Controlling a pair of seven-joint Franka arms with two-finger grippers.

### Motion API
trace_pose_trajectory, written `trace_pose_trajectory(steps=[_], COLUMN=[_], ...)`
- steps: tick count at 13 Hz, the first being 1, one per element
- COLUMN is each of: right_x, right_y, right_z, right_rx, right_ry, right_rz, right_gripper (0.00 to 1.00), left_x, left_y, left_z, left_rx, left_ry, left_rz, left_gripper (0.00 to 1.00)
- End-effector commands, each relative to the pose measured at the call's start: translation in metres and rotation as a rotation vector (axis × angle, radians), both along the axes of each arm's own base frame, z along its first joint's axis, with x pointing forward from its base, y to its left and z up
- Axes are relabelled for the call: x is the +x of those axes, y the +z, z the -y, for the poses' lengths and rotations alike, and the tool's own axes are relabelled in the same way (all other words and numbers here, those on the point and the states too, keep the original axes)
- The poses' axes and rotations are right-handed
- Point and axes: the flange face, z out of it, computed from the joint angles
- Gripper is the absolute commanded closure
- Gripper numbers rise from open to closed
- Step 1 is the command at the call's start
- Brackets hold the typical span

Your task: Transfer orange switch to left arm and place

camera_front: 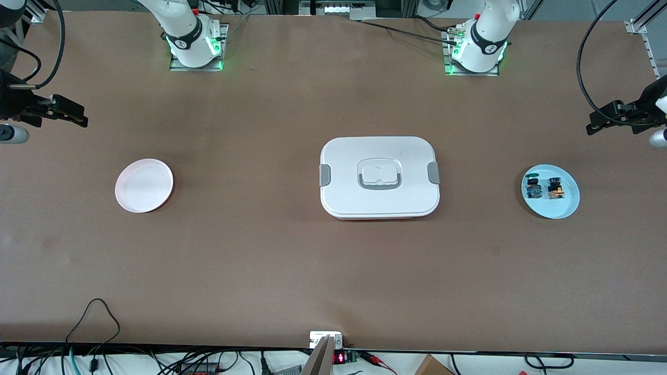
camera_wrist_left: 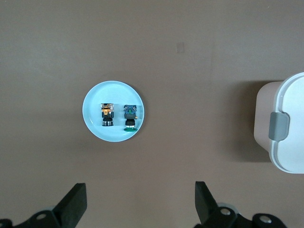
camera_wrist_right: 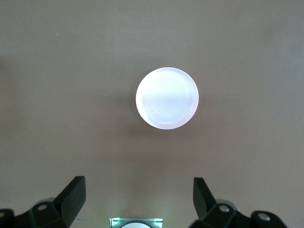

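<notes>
Nearest the front camera, the box (camera_front: 380, 177) is shown occupying mid-table, between the empty pink plate (camera_front: 144, 185) and the blue plate (camera_front: 551, 191). On the blue plate the orange switch (camera_front: 556, 188) is lying beside a green-topped switch (camera_front: 533, 187); a mistaken pick is being risked by this closeness, and a low carry across the table would be risking a strike on the box. Farther up, the left gripper (camera_front: 607, 119) and right gripper (camera_front: 65, 112) are being held aloft at the table's ends, jaws spread wide, nothing grasped.
</notes>
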Motion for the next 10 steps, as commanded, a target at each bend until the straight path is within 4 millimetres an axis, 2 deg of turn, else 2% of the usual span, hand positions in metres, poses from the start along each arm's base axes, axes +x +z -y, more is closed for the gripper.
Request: trace_pose_trajectory(steps=[1, 4, 10], right_x=[-0.016, -0.027, -0.028], right_y=[0.001, -0.004, -0.006], right_z=[-0.002, -0.003, -0.001], right_rx=[0.005, 0.009, 0.010], right_ry=[0.016, 0.018, 0.015], right_rz=[0.019, 0.056, 0.054], right_gripper=[0.00, 0.00, 0.00], left_x=[0.004, 0.004, 0.013], left_y=[0.005, 0.005, -0.003], left_z=[-0.001, 0.000, 0.005], left_rx=[-0.014, -0.014, -0.023], left_ry=[-0.009, -0.012, -0.018], left_rz=[0.010, 0.009, 0.001], left_gripper=[0.00, 0.00, 0.00])
